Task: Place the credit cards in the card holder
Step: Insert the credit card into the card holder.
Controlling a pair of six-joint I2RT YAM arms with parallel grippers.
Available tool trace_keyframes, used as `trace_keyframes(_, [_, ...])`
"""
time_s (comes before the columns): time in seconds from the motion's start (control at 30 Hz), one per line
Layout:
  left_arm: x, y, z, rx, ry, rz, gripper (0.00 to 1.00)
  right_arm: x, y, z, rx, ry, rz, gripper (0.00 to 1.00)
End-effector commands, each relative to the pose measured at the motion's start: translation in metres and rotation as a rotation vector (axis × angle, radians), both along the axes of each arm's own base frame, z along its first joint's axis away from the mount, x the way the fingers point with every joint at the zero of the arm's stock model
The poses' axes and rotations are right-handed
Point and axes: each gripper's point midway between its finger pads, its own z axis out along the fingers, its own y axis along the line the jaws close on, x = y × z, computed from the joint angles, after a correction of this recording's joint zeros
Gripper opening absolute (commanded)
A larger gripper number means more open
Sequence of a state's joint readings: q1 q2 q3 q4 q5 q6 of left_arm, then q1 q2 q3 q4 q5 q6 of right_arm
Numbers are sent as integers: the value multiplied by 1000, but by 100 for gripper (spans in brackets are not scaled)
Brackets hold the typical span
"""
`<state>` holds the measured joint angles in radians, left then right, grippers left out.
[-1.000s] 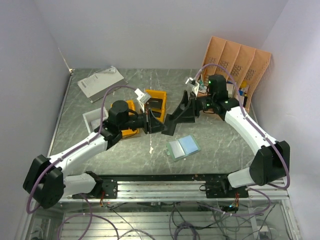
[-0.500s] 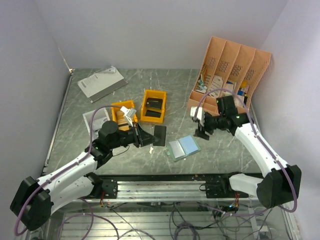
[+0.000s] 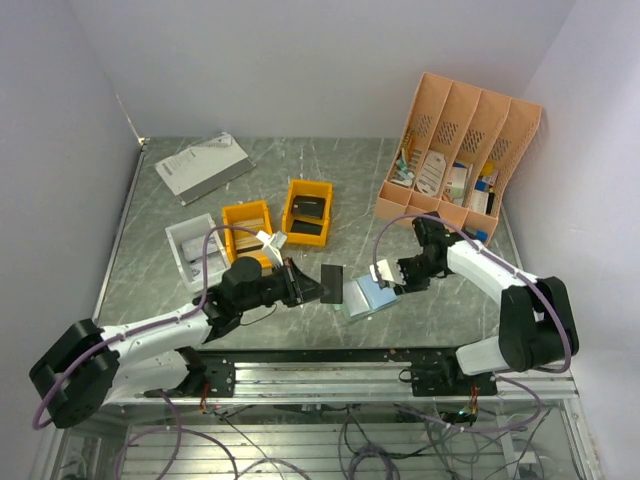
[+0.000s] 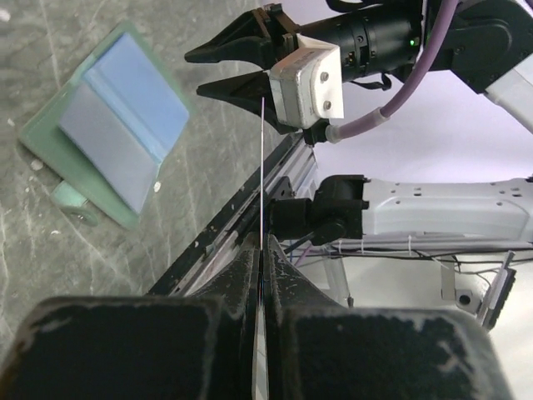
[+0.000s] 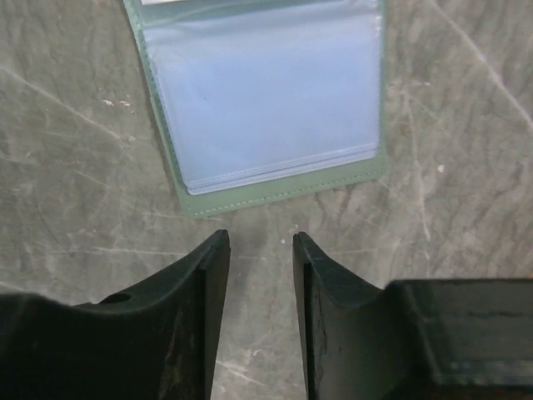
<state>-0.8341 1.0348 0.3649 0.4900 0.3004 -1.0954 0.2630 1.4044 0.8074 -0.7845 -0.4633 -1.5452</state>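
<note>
From above, the left gripper [image 3: 305, 287] is clamping its jaws shut on a black card [image 3: 332, 284], just left of the card holder [image 3: 368, 297]. The card holder is lying open on the table [image 3: 300, 160], toward the near edge. The right gripper [image 3: 398, 280] is hovering at its right side.

In the left wrist view, the card is showing edge-on as a thin line between the closed fingers.

In the right wrist view, the right jaws are standing partly open, gripping nothing, just short of the card holder's green edge.
</note>
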Motion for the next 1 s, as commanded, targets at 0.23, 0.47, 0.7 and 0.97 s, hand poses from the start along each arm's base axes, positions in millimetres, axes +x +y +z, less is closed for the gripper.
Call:
trace_keyframes(0.23, [5,-1,-16,-4,43,84,7,-5,0,-28,-30,-13,69,24])
trace_keyframes(0.47, [-5,-14,-32,14,104,39,7,-23,20,-32,-23,-8,132,23])
trace_keyframes(0.7, [-2,-19,-64,91,133,41,7,-20,30,-24,-11,-29,125,24])
trace_keyframes(0.97, [5,-43,-82,94,153,-10,7,17,21,24,122,-21,-142,35])
